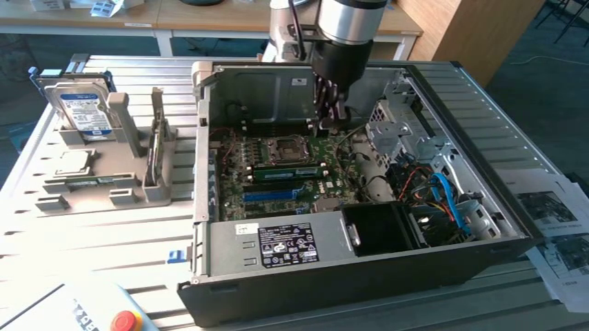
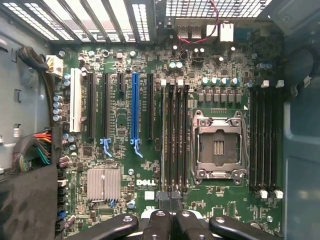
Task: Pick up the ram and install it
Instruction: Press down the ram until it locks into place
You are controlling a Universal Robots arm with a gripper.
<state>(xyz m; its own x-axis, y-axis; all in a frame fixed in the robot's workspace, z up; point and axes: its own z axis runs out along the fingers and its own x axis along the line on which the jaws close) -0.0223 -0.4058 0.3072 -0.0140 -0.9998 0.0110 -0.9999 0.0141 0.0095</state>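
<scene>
Standing on the slatted metal bench (image 1: 110, 227), the open computer case (image 1: 368, 276) is taking up most of the exterior view, with its side panel off and its interior facing upward. The robot arm (image 1: 345, 34) is reaching down into the case from above. A grey power supply (image 1: 276, 245) carrying a black label is sitting along the near edge of the case. The green motherboard (image 1: 239, 179) (image 2: 235, 200) is lying flat on the case floor.

On the exterior view's left, a grey holder rack (image 1: 101, 186) is resting on the bench beside the case, and a silver hard drive (image 1: 83, 110) with a blue-white label is standing upright in it.

On the board, the CPU socket (image 1: 283, 148) (image 2: 219, 145) is sitting open in its metal frame, with banks of black memory slots on two sides. A long blue slot (image 1: 276, 195) (image 2: 135, 110) is running parallel to those banks.

The ram (image 1: 285, 173) is standing on edge in the slot bank between the CPU socket and the blue slot; which slot of that bank is carrying it cannot be told.

The claw (image 1: 324, 126) (image 2: 170, 200) is hanging above the board at one end of the ram's slot bank, apart from the ram. Its black fingertips are pressing together, with nothing showing between them.
</scene>
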